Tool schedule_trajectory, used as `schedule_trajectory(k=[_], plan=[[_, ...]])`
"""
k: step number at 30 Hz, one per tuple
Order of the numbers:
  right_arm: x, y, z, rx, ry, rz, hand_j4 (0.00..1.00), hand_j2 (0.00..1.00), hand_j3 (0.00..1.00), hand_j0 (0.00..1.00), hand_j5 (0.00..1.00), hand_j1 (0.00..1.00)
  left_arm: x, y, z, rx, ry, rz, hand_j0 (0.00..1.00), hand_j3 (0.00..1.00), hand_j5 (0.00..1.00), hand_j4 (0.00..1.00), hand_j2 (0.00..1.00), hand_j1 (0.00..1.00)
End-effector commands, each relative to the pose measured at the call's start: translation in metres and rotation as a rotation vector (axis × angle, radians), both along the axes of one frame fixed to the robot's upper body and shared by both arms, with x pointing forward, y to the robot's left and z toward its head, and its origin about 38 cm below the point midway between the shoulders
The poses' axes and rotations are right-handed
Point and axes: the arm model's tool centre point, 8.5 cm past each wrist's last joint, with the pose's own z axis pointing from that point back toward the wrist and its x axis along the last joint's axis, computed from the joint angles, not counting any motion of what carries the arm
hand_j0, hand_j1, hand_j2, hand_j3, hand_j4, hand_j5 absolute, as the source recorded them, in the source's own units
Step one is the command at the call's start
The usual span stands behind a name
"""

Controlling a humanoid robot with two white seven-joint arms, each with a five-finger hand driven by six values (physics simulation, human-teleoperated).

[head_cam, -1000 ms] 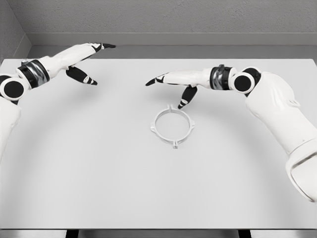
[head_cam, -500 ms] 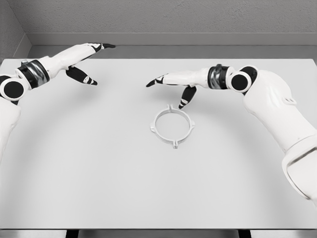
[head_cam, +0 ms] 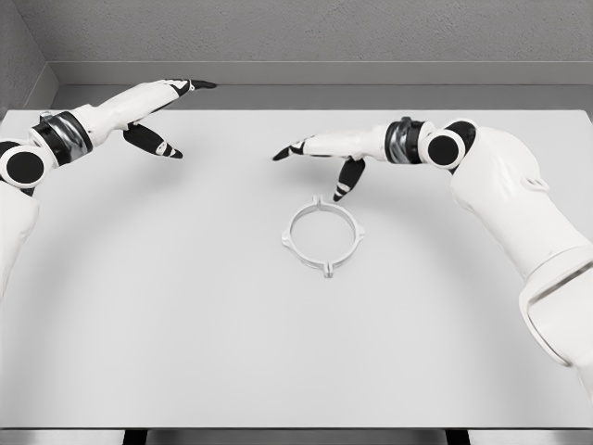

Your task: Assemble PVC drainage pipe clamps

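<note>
Head view: a matte white table (head_cam: 185, 315) fills most of the frame, smooth, no texture, w/ a grey speckled wall (head_cam: 306, 32) behind it. Near the table's centre lies the clamp (head_cam: 322, 235), flat on the surface: a thin white ring, plastic-looking, w/ small square tabs sticking out at about four spots round its rim. Nothing sits inside the ring, only bare table shows through.

Right hand (head_cam: 324, 153) hovers just behind the clamp, fingers stretched out flat and spread, pointing left, holding nothing; thumb hangs down toward the ring's far edge. Whether the thumb tip touches the table or the clamp is hard to say from this angle, prob. apart. Arm is glossy white shell w/ black joints and a dark metallic wrist band.

Left hand (head_cam: 157, 111) is at far left, well apart from the clamp, fingers also extended and loose, thumb splayed down, empty. Same white/black build.
</note>
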Motion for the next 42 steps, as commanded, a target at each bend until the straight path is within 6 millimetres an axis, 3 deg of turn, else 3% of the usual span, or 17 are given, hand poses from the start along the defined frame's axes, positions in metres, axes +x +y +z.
schedule_trajectory(k=[1,32,42], plan=[[0.0,-0.001,-0.002,-0.02,-0.004,-0.002,1.0,1.0,1.0,1.0,1.0,1.0,0.0,0.0,0.001,-0.009,-0.001,0.002,1.0,1.0,1.0,1.0,1.0,1.0],[-0.001,-0.006,-0.014,-0.072,0.01,-0.008,1.0,1.0,1.0,1.0,1.0,1.0,-0.001,0.006,0.0,-0.024,0.004,0.01,1.0,1.0,1.0,1.0,1.0,1.0],[-0.002,0.0,-0.012,-0.066,0.005,0.005,1.0,1.0,1.0,1.0,1.0,1.0,-0.001,0.006,0.0,-0.023,0.004,0.011,1.0,1.0,1.0,1.0,1.0,1.0]])
